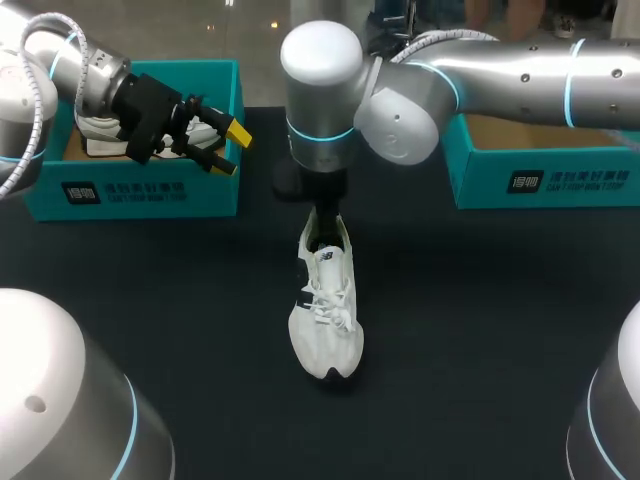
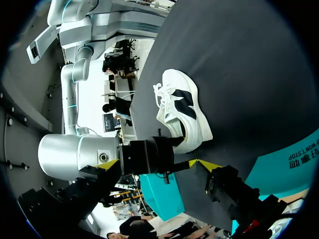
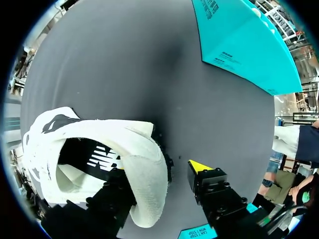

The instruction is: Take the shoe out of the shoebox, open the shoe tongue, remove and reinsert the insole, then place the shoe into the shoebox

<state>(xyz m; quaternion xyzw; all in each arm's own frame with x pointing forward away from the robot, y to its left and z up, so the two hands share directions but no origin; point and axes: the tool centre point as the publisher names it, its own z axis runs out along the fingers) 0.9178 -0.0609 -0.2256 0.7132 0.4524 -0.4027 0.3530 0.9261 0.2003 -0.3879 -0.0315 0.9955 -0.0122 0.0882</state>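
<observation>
White lace-up sneaker (image 1: 325, 320) stands on the black table (image 1: 480, 330), toe nearest; at its heel the right gripper (image 1: 322, 220) straddles the collar, jaws spread; farther back, the left gripper (image 1: 231, 150) hangs spread and empty over a teal cardboard shoebox (image 1: 150, 190).

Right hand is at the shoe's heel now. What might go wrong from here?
1. The right hand straddles the heel of the shoe, its outer finger seemingly not touching it; lifting now may drop or tip the shoe.
2. The left hand hangs open by the left box, so nothing steadies the shoe; tugging inside might drag it.
</observation>
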